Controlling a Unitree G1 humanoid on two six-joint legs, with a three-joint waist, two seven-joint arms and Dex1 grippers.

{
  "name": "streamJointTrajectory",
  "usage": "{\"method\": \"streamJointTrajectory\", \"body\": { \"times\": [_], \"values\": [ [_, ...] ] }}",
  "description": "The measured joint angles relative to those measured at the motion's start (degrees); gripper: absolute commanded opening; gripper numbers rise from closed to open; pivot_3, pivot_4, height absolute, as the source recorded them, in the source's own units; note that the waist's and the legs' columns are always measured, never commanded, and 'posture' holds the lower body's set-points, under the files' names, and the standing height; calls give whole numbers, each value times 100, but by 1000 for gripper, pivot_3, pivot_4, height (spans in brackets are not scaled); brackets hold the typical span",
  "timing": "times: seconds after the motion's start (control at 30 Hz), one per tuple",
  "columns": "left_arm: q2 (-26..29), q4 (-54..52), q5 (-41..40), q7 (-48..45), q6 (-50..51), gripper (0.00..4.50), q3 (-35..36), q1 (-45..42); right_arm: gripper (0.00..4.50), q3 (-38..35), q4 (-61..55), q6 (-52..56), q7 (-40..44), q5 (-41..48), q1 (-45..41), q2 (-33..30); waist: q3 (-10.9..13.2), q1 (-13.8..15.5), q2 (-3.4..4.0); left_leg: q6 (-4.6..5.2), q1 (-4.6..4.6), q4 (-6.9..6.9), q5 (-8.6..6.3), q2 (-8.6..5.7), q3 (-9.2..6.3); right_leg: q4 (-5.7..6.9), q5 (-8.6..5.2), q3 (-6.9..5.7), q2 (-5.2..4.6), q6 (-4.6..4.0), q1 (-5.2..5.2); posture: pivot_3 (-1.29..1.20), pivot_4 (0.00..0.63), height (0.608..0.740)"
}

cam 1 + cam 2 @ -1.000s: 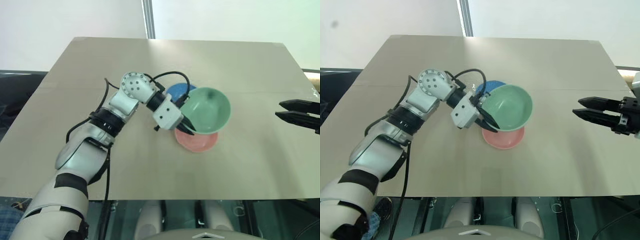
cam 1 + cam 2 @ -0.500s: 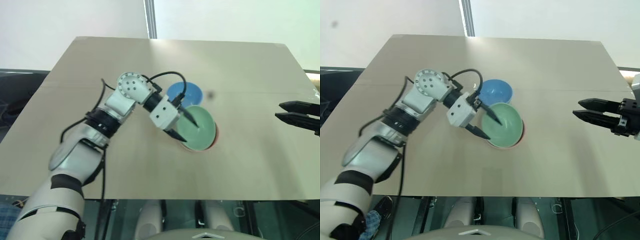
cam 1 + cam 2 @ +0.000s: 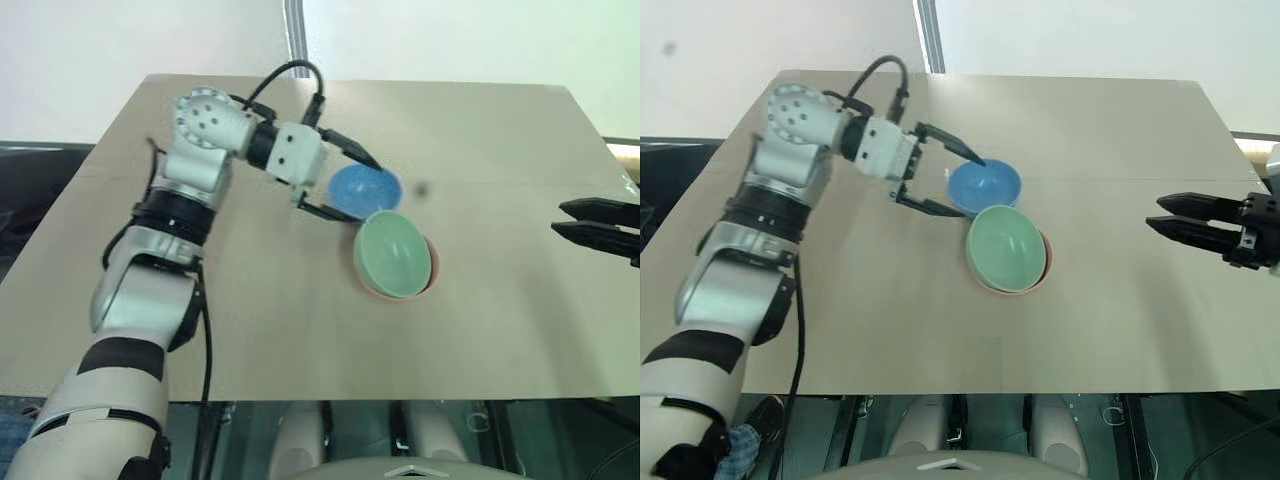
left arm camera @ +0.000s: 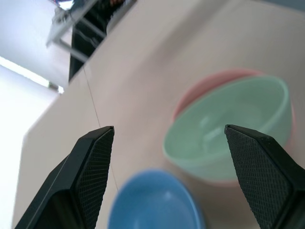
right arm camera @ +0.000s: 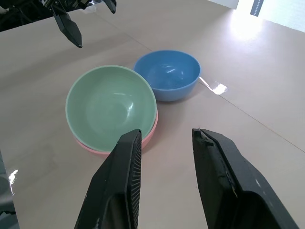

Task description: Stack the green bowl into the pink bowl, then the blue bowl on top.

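Note:
The green bowl sits nested tilted in the pink bowl, whose rim shows as a thin crescent around it. Just behind them, touching or nearly so, the blue bowl stands on the table. My left gripper hangs open and empty above the blue bowl's left side, its fingers spread wide. In the left wrist view both black fingers frame the green bowl and the blue bowl. My right gripper hovers at the right, well clear of the bowls, with a narrow gap between its fingers and nothing in it.
The tan table stretches wide around the bowls, with bare surface in front and to the left. Its right edge lies near my right gripper. A metal post stands behind the far edge.
My left gripper let go of the green bowl, which now rests in the pink bowl. It opened wide, rose and swung back over the blue bowl. The right gripper stayed still.

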Motion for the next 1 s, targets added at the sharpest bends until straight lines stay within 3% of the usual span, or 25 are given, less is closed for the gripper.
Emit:
{"method": "streamJointTrajectory", "body": {
  "times": [0.17, 0.3, 0.5, 0.7, 0.77, 1.0],
  "values": [
    [496, 449, 367, 0, -323, 3914, -105, 5, 1909, 140, 72, -40, 48, -15, -216, -6, 0, 12, -1, 0, -3, 3, 0, 0, 17, -1, 0, -2, -1, 0, 0, 0, 150, 740],
    [579, 880, 691, -1, -799, 3914, -112, 42, 1909, 231, 81, -41, 68, -18, -237, -7, 0, 38, 0, 0, -4, 3, 0, 0, 23, -2, 0, -5, -3, 0, 0, 0, 150, 740],
    [159, 2023, 1645, 320, -1879, 3914, -162, 74, 1909, 237, 119, -42, 123, -17, -283, -7, 2, 34, -3, 1, -9, 5, -1, -1, 23, -3, 0, -7, -4, -1, 0, 0, 150, 740],
    [-232, 2774, 2636, 1374, -2528, 3914, -231, -256, 1909, 174, 91, -26, 130, -8, -177, -7, 3, 30, -5, 1, -11, 5, -1, -1, 22, -4, 0, -7, -4, 0, -1, 0, 150, 740],
    [-341, 2904, 2787, 1536, -2608, 4448, -229, -341, 1909, 122, 51, -1, 129, 0, -99, -7, 3, 30, -5, 1, -11, 5, -1, -1, 22, -3, 0, -7, -4, 0, -1, 0, 150, 740],
    [-546, 3087, 3030, 1773, -2726, 4476, -224, -419, 1909, -60, -61, 9, 100, 12, 106, -7, 3, 10, -5, 1, -9, 4, -1, -1, 22, -1, 0, -5, -4, 0, -1, 0, 150, 740]
  ]
}}
